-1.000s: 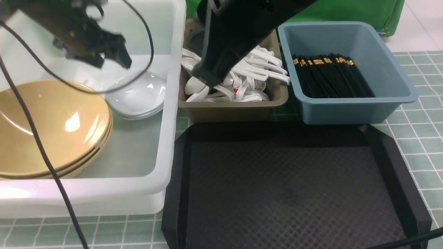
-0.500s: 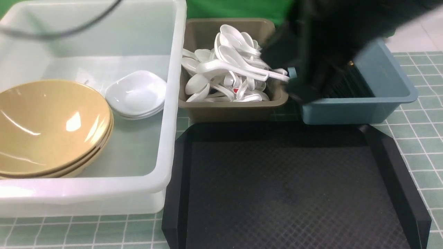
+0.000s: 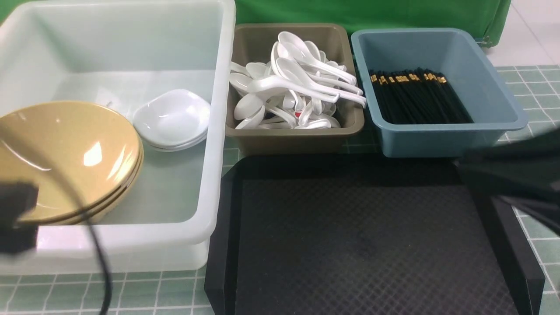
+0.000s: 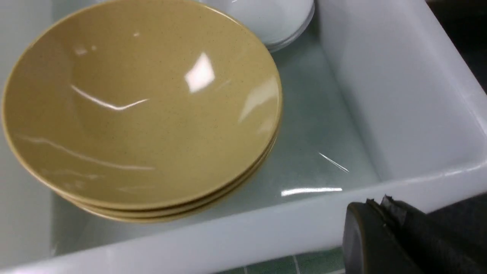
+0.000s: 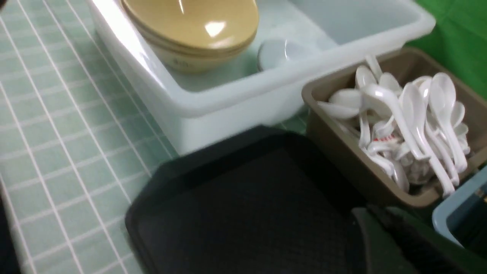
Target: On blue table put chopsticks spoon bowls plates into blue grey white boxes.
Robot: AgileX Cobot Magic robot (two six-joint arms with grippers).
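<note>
The bowls [image 3: 65, 162] sit stacked at the left end of the white box [image 3: 214, 131], with the plates [image 3: 173, 118] stacked just beside them toward the far side. White spoons [image 3: 297, 92] are heaped in the olive-grey box [image 3: 297, 138], and the chopsticks [image 3: 415, 98] lie side by side in the blue box [image 3: 437, 140]. Neither gripper holds any of these. In the left wrist view, the left gripper [image 4: 380, 228] is clenched on nothing and lies outside the white box's near wall, close to the bowls but apart from them. The right gripper [image 5: 380, 228] is nearly shut and empty, low over the black tray [image 3: 358, 245], near the olive-grey box. In the front view, the left arm is a blur at the lower left edge and the right arm a dark blur at the right edge. The tray's textured floor lies bare between the boxes and the near edge of the blue table [image 3: 533, 166].
</note>
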